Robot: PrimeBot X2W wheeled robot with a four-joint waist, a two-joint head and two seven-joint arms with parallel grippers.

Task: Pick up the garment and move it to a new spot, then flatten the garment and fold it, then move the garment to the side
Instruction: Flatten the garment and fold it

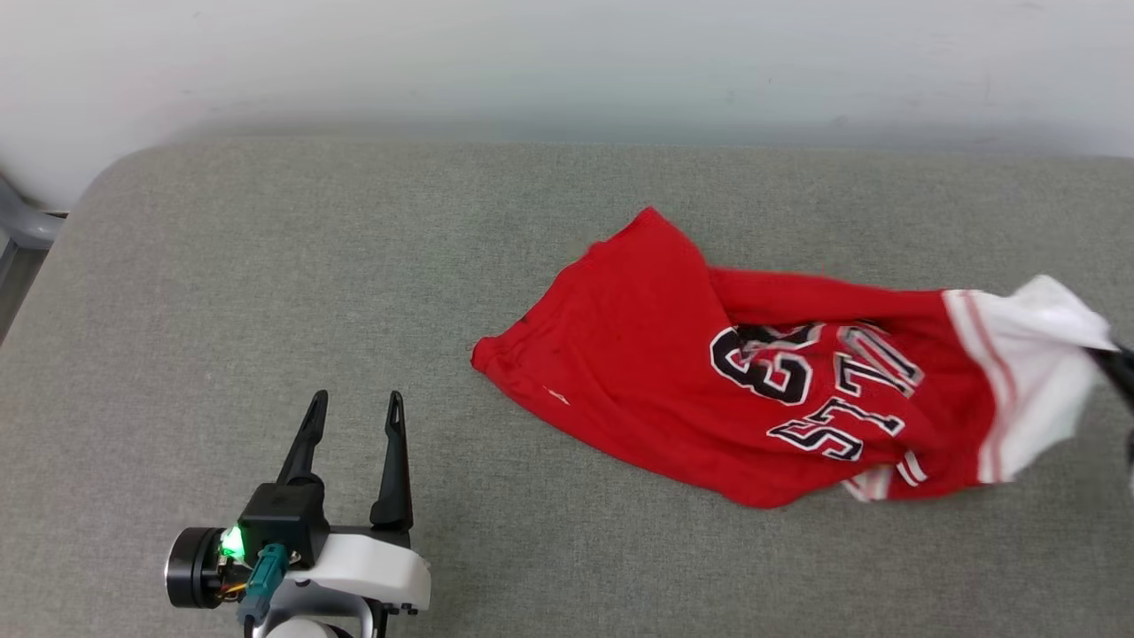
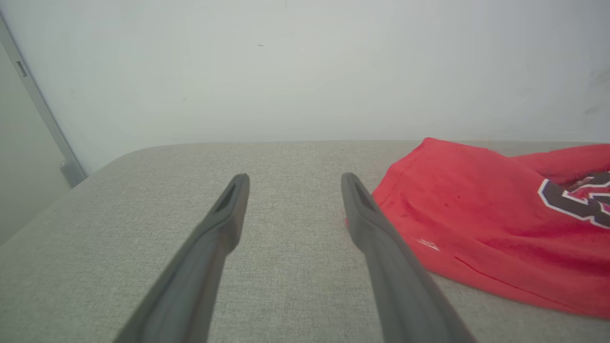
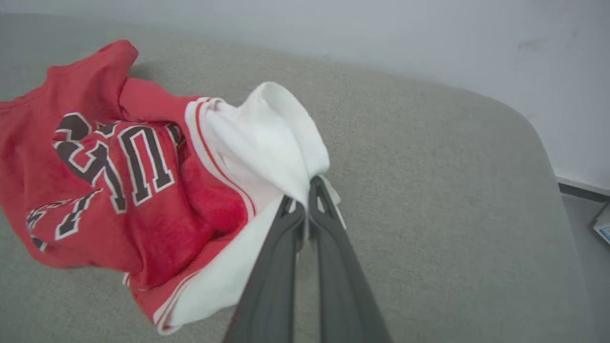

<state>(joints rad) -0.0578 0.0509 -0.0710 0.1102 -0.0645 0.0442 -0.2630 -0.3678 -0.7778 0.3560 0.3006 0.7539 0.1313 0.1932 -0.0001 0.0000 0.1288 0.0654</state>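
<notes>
The garment (image 1: 709,381) lies crumpled on the right half of a grey pad (image 1: 266,266), with red body cloth bunched over itself. The print (image 1: 815,381) faces up and reads upside down in the head view. Its white sleeve (image 3: 271,138) is drawn out toward the pad's right edge. The right gripper (image 3: 305,188) has that sleeve pinched at the tip, jaws together on a small fold of white cloth, and the fabric just behind the pinch is raised off the pad. This looks like the carry to a new spot, or the start of spreading, done from one sleeve. The bite looks thin, so a slow, steady pull is likely safer than a jerk, which could slip the cloth free. Raising the sleeve enough for the body to trail behind should stop it rolling into a tighter heap. The pull should also stay well inside the pad's edge, which is still well away on that side. The left gripper (image 1: 356,399) hovers low at the near left, jaws apart and holding nothing, with the red hem (image 2: 405,190) just beside its right finger. It is well placed to take that corner, so that the two holds can tension the shirt flat. Behind the pad is a plain pale wall (image 1: 532,62).
</notes>
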